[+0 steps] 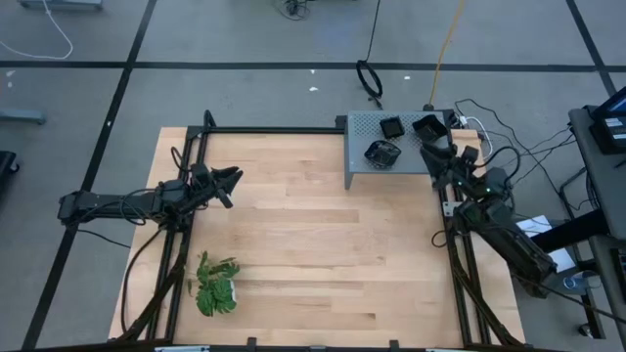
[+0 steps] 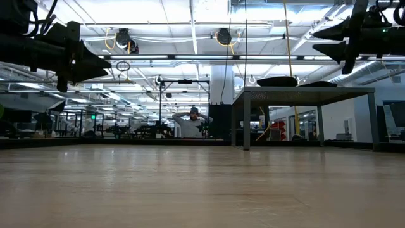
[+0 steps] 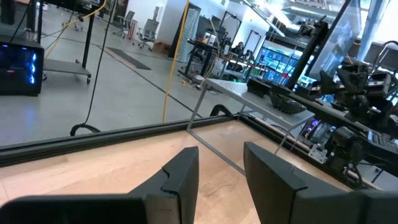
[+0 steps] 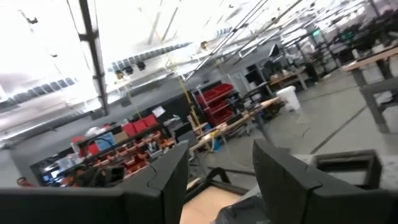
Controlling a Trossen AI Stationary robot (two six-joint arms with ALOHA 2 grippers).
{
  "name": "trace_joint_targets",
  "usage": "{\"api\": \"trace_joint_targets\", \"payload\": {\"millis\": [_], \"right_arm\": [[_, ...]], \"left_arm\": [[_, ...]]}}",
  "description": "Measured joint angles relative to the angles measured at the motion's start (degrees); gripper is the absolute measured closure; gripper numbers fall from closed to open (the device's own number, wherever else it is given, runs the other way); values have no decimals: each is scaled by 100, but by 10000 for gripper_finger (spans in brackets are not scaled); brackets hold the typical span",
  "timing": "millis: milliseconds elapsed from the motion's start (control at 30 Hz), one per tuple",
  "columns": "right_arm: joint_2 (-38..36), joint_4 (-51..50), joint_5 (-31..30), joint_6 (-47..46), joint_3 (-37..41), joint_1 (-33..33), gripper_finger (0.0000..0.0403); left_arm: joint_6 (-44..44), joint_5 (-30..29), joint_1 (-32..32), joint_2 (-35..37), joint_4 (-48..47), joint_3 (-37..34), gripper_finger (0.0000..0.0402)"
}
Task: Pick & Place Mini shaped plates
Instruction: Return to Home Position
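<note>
At the tabletop's left edge the left tool [image 3: 221,150] hangs raised, its two dark fingers spread with nothing between them. Nearer the front on that side lies a green leafy plant [image 1: 215,286], soft and irregular against the pale, smooth wood-grain tabletop [image 1: 313,244].

Toward the back right stands a grey perforated metal stand [image 1: 362,168] on thin legs. The mini shaped plates [image 1: 382,152] sit on it in small black stacks: one looks round, one behind it looks square, and a third close to the right arm looks square too.

The plates look thin, rigid and light, with a slightly glossy finish that is probably slippery. A pinch across the raised rim, one finger inside and one outside, seems the surest hold. A stack would likely shift if nudged.

The right tool [image 4: 222,146] hangs above the stand's right end, beside the plates, fingers parted and empty.
</note>
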State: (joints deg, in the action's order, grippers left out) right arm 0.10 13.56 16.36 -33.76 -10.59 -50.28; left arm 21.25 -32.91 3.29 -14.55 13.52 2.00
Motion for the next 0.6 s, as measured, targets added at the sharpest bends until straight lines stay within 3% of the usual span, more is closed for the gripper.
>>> {"api": "trace_joint_targets", "payload": {"millis": [600], "right_arm": [[2, -13, 30, 9, 0, 1588, 238]], "left_arm": [[-1, 0, 0, 0, 2, 0, 273]]}}
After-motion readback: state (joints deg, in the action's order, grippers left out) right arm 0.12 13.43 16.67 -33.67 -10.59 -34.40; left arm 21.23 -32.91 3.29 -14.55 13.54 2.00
